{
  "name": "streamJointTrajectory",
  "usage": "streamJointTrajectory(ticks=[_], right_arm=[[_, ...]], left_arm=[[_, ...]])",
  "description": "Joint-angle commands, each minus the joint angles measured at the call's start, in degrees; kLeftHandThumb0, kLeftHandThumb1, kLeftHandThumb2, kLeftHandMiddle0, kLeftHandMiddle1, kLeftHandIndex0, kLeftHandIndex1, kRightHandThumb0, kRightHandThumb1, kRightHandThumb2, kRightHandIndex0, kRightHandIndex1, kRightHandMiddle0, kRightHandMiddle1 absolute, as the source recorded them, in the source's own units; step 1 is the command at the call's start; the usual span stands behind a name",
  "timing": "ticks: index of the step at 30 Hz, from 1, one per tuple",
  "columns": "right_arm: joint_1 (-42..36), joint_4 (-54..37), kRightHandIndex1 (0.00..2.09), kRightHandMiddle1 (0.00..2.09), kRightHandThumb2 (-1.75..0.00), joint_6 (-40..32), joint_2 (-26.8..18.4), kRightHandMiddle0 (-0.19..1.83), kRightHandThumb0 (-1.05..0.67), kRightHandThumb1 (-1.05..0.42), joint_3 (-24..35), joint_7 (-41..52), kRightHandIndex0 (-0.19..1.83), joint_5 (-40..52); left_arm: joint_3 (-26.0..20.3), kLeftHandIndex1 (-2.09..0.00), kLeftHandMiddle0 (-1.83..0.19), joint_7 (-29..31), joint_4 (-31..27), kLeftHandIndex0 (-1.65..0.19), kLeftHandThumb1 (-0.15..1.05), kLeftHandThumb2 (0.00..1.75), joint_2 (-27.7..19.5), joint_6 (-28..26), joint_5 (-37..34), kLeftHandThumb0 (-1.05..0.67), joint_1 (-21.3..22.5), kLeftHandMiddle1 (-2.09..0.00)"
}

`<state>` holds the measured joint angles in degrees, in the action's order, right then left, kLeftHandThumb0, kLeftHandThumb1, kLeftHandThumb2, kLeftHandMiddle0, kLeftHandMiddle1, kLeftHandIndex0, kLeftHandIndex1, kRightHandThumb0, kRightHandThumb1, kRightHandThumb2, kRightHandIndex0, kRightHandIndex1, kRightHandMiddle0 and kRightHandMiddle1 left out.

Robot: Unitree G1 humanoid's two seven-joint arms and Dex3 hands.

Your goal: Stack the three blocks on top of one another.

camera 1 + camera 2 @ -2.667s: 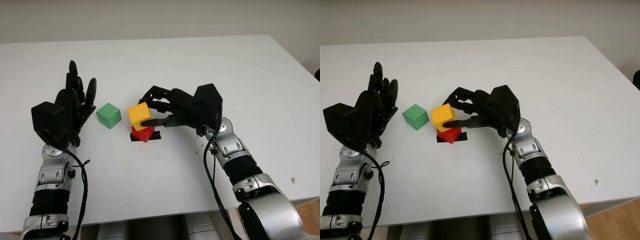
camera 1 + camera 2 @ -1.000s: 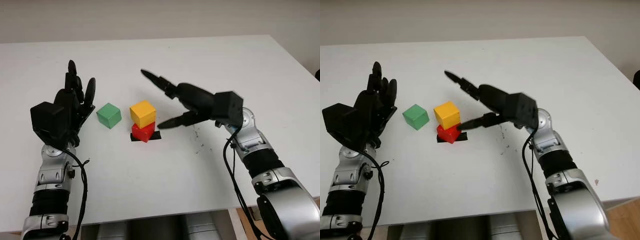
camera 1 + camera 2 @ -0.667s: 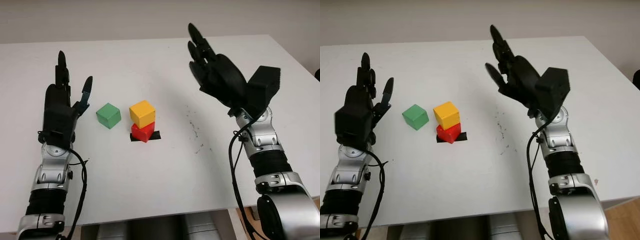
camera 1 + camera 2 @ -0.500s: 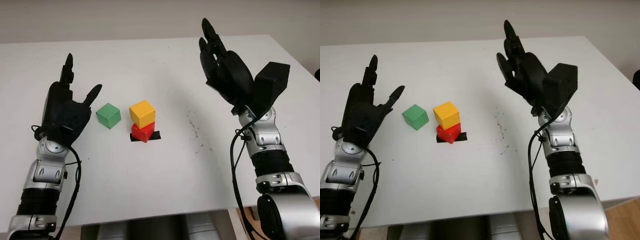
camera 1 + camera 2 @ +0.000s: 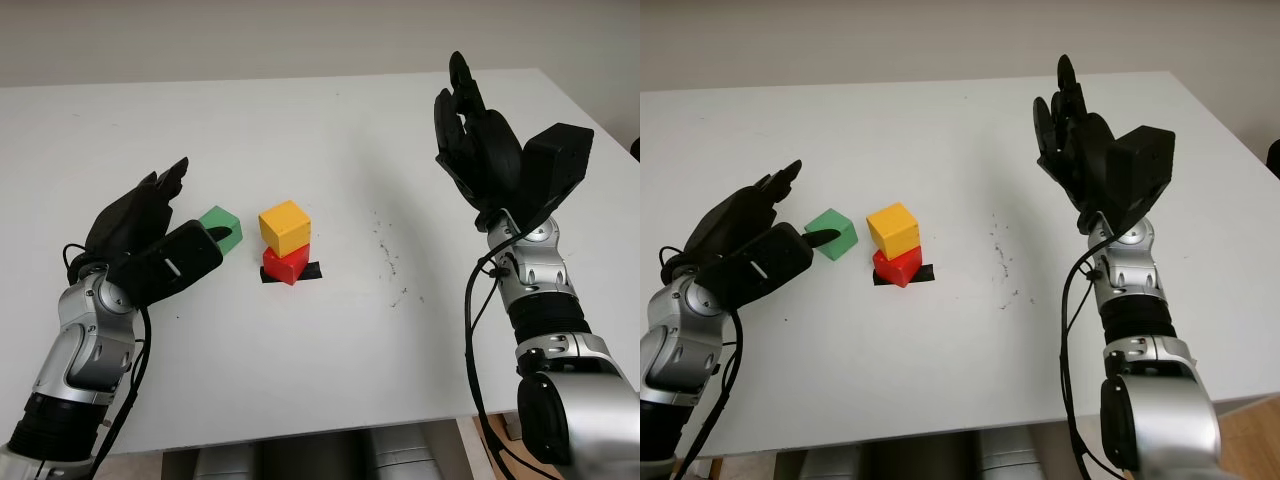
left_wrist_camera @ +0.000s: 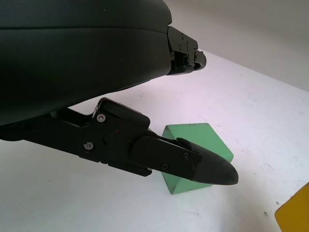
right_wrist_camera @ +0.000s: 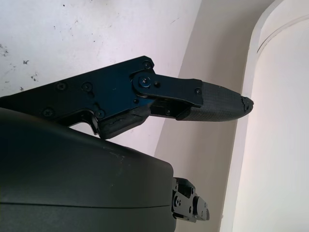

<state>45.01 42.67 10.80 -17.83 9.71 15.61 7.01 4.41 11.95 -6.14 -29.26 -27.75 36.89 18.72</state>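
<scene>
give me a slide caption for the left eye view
Left hand open beside green block; yellow block on red block; right hand open, raised.

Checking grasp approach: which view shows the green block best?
Left wrist view: the green block is close up, faces and edges clear, with a finger of the open left hand crossing in front. The eye views show it small and partly covered, left of the yellow block, the hand just beside it.

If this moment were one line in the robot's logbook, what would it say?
yellow block on red block | green block on table | left hand open beside green block | right hand open, raised
</scene>
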Motion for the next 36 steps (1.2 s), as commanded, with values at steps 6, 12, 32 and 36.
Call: streamJointTrajectory(ticks=[6,12,32,36], right_arm=[[1.39,0.54,0.00,0.00,-0.60,0.31,-0.33,-0.19,-0.76,-1.05,0.15,-0.41,-0.19,-0.16],[1.02,-0.07,0.00,0.00,-0.60,0.31,-0.38,-0.19,-0.77,-1.05,-0.12,-0.79,-0.19,-0.73],[1.23,-0.64,0.00,0.01,-0.59,-0.25,0.30,-0.18,-0.75,-1.05,0.00,-1.63,-0.19,-0.34],[0.99,-0.79,0.00,0.02,-0.59,-0.41,0.34,-0.18,-0.75,-1.05,-0.34,-2.10,-0.19,-0.61]], left_arm=[[1.00,-0.05,0.05,1.83,0.05,-0.09,1.05,0.09,-0.45,-1.18,0.00,-0.87,0.27,-0.04],[2.50,-0.05,0.05,0.12,2.65,-0.09,1.05,0.08,0.82,-2.11,0.84,-0.87,1.26,-0.05],[4.02,-0.16,-0.03,-7.38,7.26,-0.30,1.04,0.06,3.23,-0.78,3.03,-0.83,1.75,-0.07],[3.43,-0.21,-0.08,-10.12,8.25,-0.38,1.03,0.05,4.11,0.43,2.32,-0.80,1.52,-0.08]])
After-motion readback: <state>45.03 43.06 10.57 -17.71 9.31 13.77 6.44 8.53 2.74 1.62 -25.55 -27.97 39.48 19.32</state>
